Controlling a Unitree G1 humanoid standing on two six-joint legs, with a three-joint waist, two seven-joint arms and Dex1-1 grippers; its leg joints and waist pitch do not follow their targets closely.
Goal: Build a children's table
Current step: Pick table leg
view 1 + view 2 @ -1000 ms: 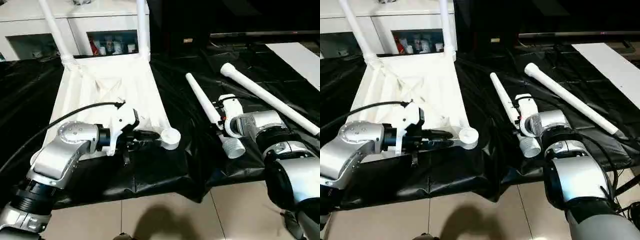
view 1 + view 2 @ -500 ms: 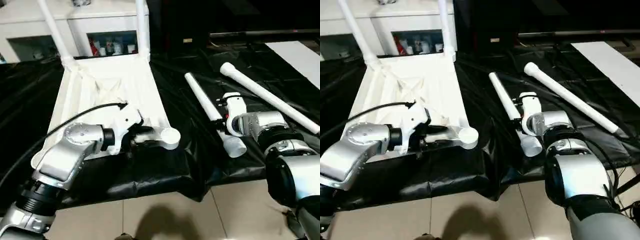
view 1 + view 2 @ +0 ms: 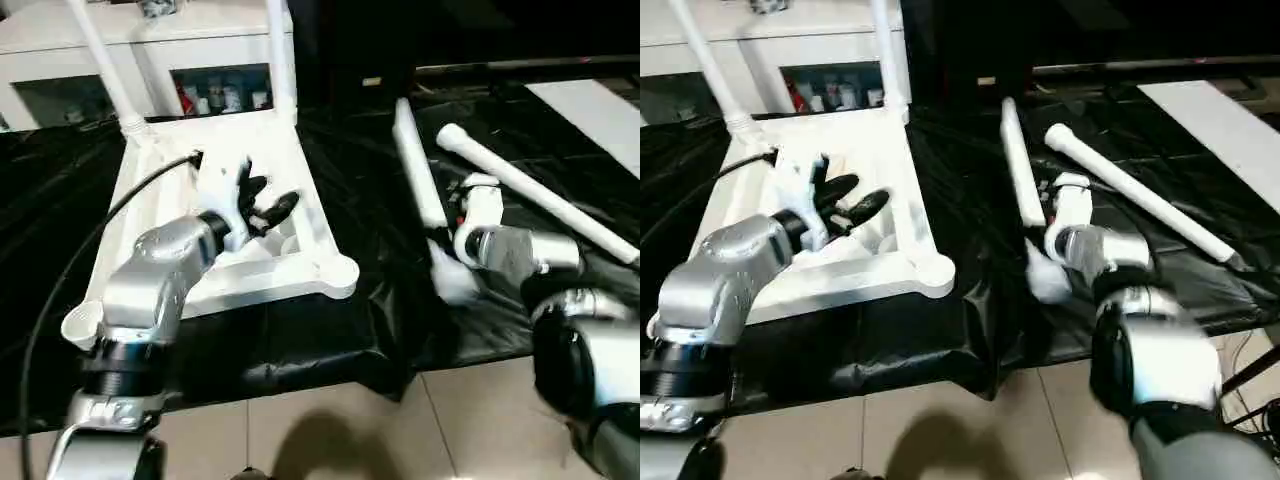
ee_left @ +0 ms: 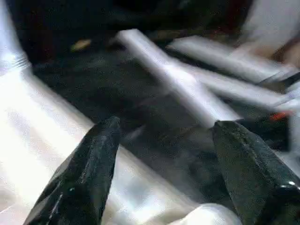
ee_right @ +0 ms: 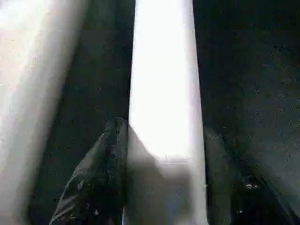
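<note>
The tabletop (image 3: 250,288) lies upside down on the black sheet, ribbed underside up. Two white legs (image 3: 280,55) (image 3: 100,60) stand in its far corner sockets. The near sockets (image 3: 342,277) (image 3: 80,322) hold nothing. My left gripper (image 3: 265,205) hovers over the underside; the fingers (image 4: 89,168) are spread wide apart, open, with nothing between them. A third leg (image 3: 415,170) lies tilted between the tabletop and my right arm, and my right gripper (image 5: 164,131) is shut on it near its thick end. A fourth leg (image 3: 530,190) lies loose on the sheet to the right.
A white cabinet (image 3: 200,40) with glass doors stands behind the tabletop. The black sheet (image 3: 300,340) ends at a tiled floor (image 3: 330,430) in front. A white board (image 3: 600,110) lies at the far right. My left arm's cable (image 3: 90,250) arcs over the tabletop.
My left gripper has opened, let go of the near right corner socket and pulled back up over the underside. My right gripper has closed on the third leg and swung its far end away.
</note>
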